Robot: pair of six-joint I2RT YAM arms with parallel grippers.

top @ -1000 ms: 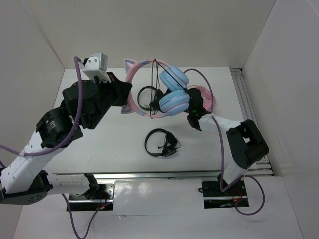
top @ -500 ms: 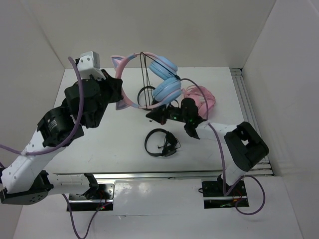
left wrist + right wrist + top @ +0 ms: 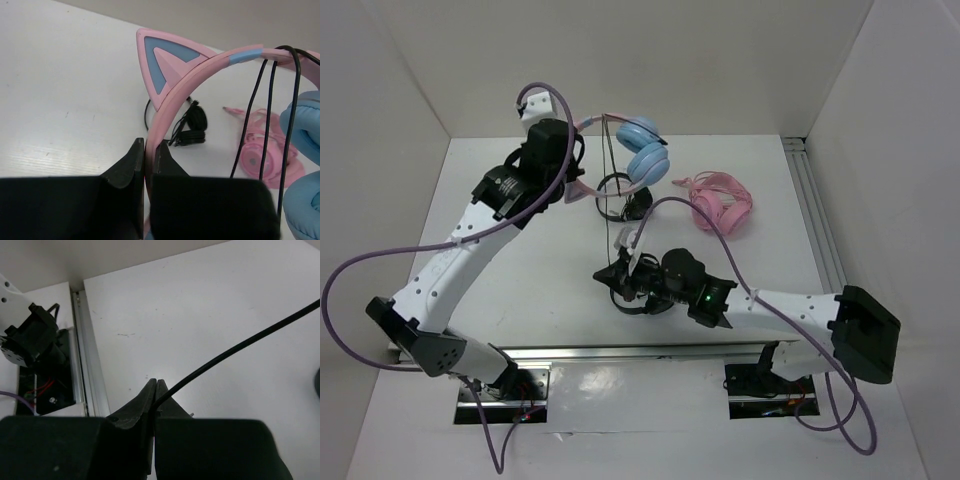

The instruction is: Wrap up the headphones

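The headphones (image 3: 642, 152) hang over the far side of the table (image 3: 520, 265), with our left gripper (image 3: 148, 149) clamped on their pink headband (image 3: 200, 70). Our right gripper (image 3: 156, 388) is pinched shut on the cable (image 3: 235, 349) and sits nearer us, so the cable runs straight, far to near. A second ago that gripper was up beside the headphones, and the left arm has since reached farther out.

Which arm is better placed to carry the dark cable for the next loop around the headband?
Right. The right gripper is shut on the cable. The left gripper is busy clamping the pink headband, holding the headphones up.
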